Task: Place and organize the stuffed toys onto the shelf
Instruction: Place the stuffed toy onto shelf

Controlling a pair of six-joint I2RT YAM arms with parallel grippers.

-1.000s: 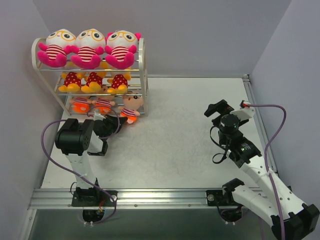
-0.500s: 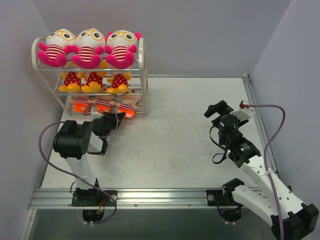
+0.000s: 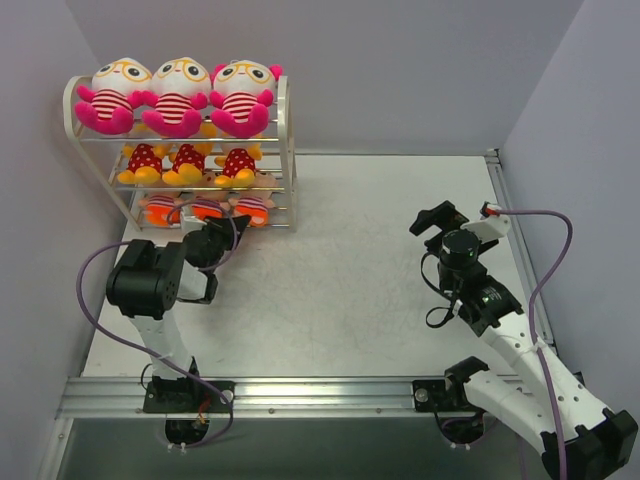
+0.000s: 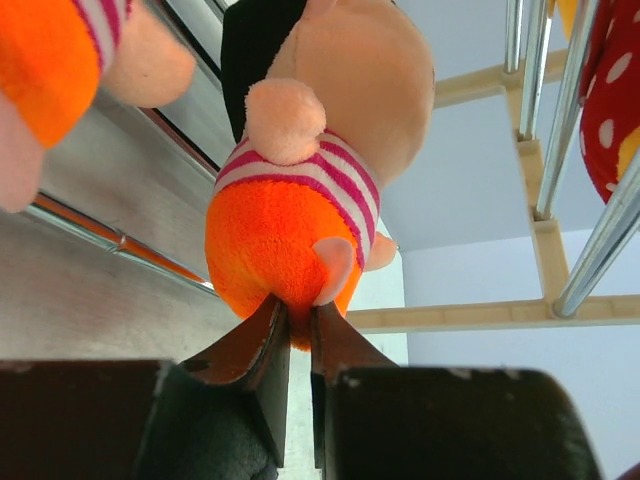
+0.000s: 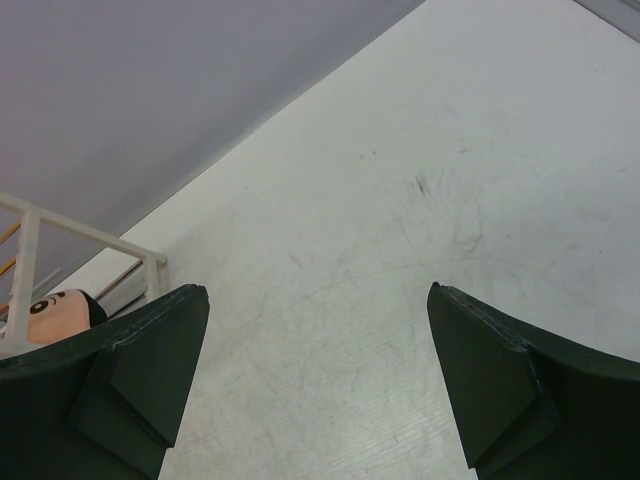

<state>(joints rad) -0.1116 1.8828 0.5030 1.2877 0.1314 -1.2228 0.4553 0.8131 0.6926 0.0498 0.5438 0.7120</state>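
Shelf (image 3: 287,150) at ten o'clock on counter (image 3: 370,290); three stuffed toys (image 3: 180,95) per tier. Left tool (image 4: 297,318) touches rightmost toy (image 4: 300,210), apparently on bottom tier.

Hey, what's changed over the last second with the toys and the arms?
The left gripper pushed forward, carrying the black-haired doll from the front corner of the shelf into its bottom tier beside its two mates, still pinching its orange pants. The other toys and the open right gripper stayed put.

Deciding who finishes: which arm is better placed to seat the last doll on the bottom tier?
Left. The left gripper pinches the doll by its orange pants at the shelf bottom tier; the right gripper is open, far across the table.
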